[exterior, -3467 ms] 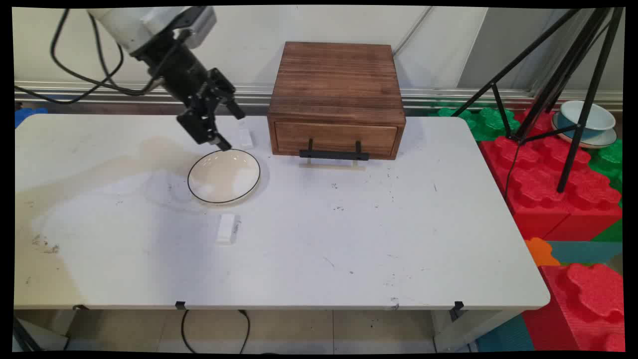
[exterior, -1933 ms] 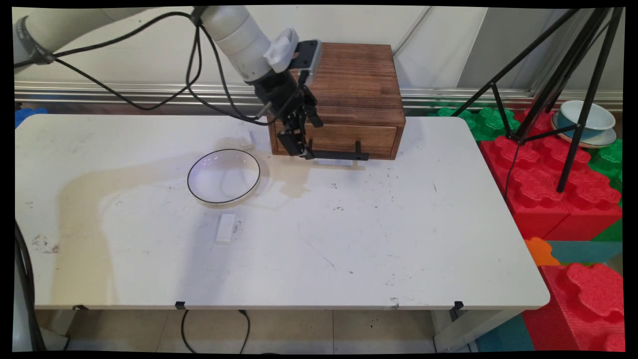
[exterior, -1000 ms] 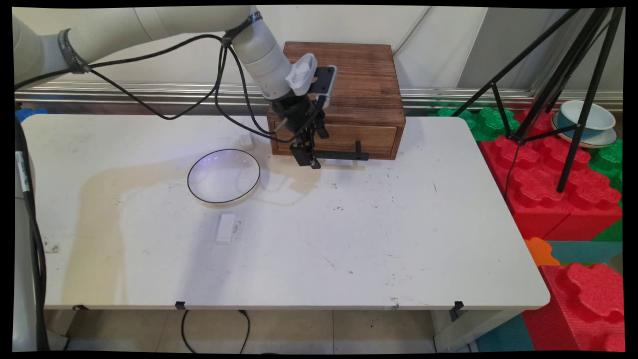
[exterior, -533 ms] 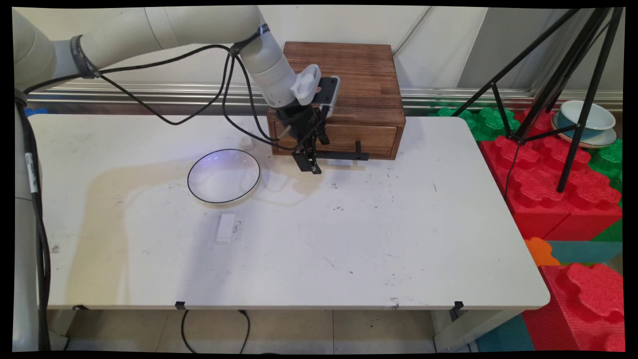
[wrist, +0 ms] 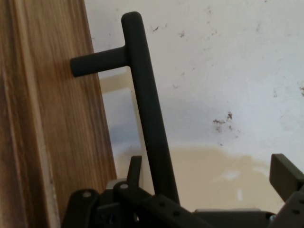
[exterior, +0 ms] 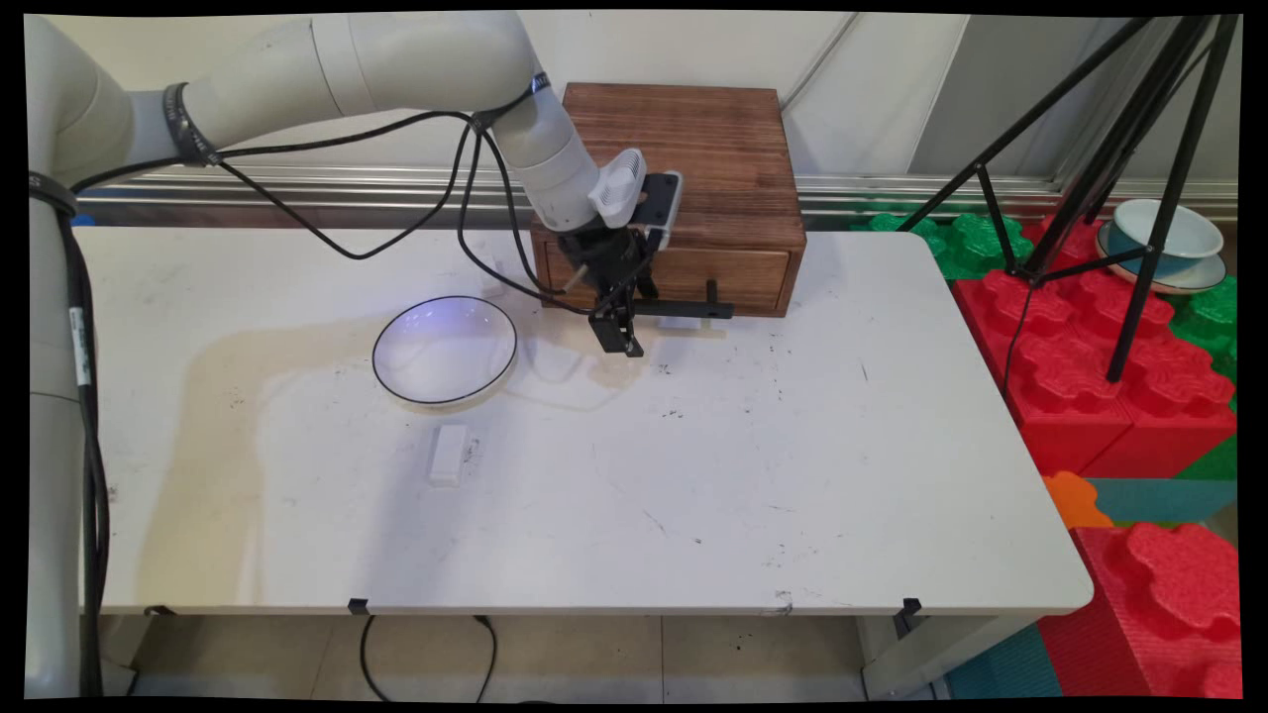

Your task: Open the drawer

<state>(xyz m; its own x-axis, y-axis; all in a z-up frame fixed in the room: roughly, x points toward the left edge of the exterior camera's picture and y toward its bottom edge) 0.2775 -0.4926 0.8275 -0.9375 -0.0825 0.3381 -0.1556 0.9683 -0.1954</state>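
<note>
– Where is the gripper (exterior: 619, 337) (wrist: 209, 168)?

– At the front of the wooden box (exterior: 674, 168), which stands at the far edge of the table (exterior: 743, 475). It is down at the left end of the black handle (exterior: 664, 310) (wrist: 147, 95) on the drawer (exterior: 743, 275) (wrist: 61, 142).

– Is it squeezing the handle?

– No. Its fingers (wrist: 285, 173) are apart. The bar runs up between them. One finger is in the gap between the bar and the wood. The other is out over the table, well away from the bar.

– Is there room to move?

– Yes. The table in front of the drawer is bare down to the near edge, and to the right edge too. A plate (exterior: 445, 350) lies to the left, near the arm (exterior: 396, 59) but not touching it. A white block (exterior: 449, 454) lies just in front of the plate. A tripod (exterior: 1139, 198) stands past the right edge.

– What has changed?

– A few seconds ago the gripper hung over the far rim of the plate. It has gone right to the drawer, and since half a second ago it has dropped a little lower along the handle. The plate, the block and the box have not moved. The drawer looks shut, as before.
</note>
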